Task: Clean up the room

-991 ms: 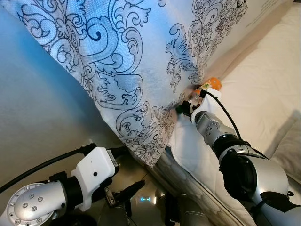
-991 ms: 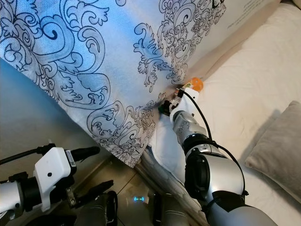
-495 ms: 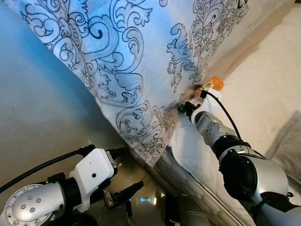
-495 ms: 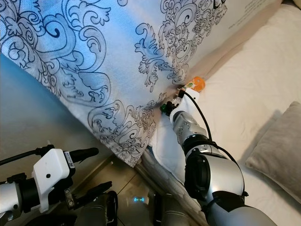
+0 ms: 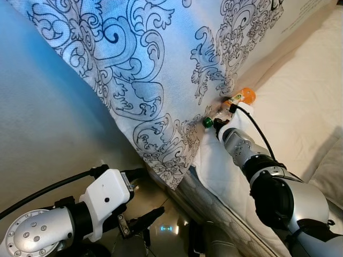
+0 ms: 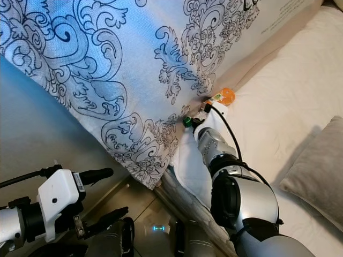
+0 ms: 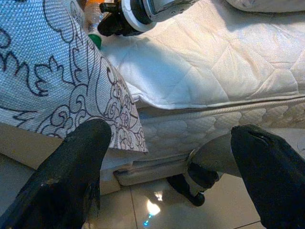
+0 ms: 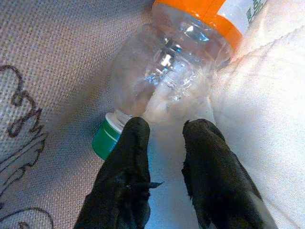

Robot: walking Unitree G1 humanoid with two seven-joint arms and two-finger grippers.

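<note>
A clear plastic bottle (image 8: 181, 62) with an orange label and a green cap (image 5: 207, 122) lies on the white mattress (image 5: 300, 96), tucked against a large pillow (image 5: 161, 64) with dark scroll patterns. My right gripper (image 8: 164, 138) is stretched out to it. Its two fingers are nearly together, tips resting against the bottle's shoulder just beside the cap, with nothing held between them. My left gripper (image 5: 142, 225) hangs low over the floor beside the bed, fingers (image 7: 71, 181) spread wide and empty.
The patterned pillow leans over the bed's edge and hides the bottle's far side. A grey cushion (image 6: 316, 176) lies on the mattress at the right. Shiny tiled floor (image 5: 161, 201) runs along the bed base below.
My right gripper has stayed almost still at the bottle. The green cap, partly hidden behind the gripper one second ago, now shows more clearly. The left arm has barely moved.
</note>
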